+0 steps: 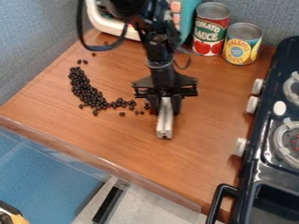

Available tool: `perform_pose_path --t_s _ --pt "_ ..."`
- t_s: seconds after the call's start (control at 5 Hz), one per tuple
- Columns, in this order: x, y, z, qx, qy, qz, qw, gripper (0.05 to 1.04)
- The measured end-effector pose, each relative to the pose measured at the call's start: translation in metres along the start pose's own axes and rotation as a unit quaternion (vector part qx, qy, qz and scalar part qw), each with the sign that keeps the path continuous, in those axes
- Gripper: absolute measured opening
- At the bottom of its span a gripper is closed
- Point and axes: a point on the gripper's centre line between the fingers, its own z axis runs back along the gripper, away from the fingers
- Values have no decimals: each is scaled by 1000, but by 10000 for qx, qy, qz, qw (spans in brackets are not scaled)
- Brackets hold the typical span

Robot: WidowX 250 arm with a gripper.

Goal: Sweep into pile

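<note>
"TOMATO SAUCE" can (pixel 210 29), "PINEAPPLE SLICES" can (pixel 241 44)

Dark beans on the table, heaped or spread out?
Spread out: the dark beans trail in a curved band, with strays beside it.

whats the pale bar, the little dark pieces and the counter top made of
The bar looks like metal or light plastic: pale grey, straight-edged, with a slight sheen. The dark pieces could be dried beans or plastic beads, being small, rounded and nearly black. The counter top seems to be wood or wood-look laminate, smooth, with orange-brown grain streaks.
</note>
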Motion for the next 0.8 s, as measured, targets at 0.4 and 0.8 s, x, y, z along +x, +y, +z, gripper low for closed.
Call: perform_pose_path --t_s 0.4,0.8 --pt "18 38 1 86 -15 80 9999 387" --pt "32 87 3 354 -294 184 9988 386"
